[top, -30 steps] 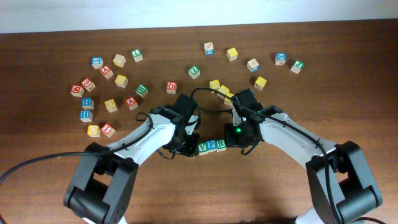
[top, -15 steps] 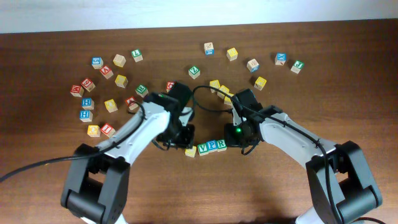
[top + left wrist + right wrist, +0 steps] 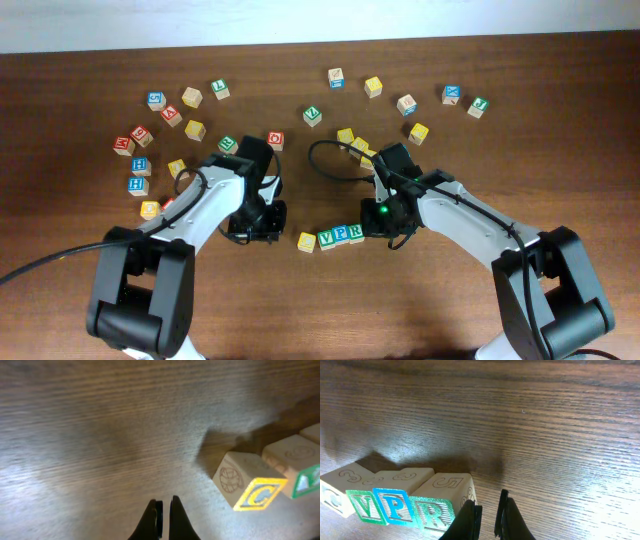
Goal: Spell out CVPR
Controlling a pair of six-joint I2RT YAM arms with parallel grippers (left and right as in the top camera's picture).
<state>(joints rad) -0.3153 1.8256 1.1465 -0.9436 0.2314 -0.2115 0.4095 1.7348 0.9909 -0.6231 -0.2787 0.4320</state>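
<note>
Lying in a row on the brown wooden table, the yellow C cube, green V cube, blue P cube and green R cube read CVPR, with the C cube turned slightly askew. We see our left gripper clenched on nothing, apart to the C cube's left, and our right gripper pinched closed and empty just beside the R cube. Other letter cubes lie scattered farther up the table.
</note>
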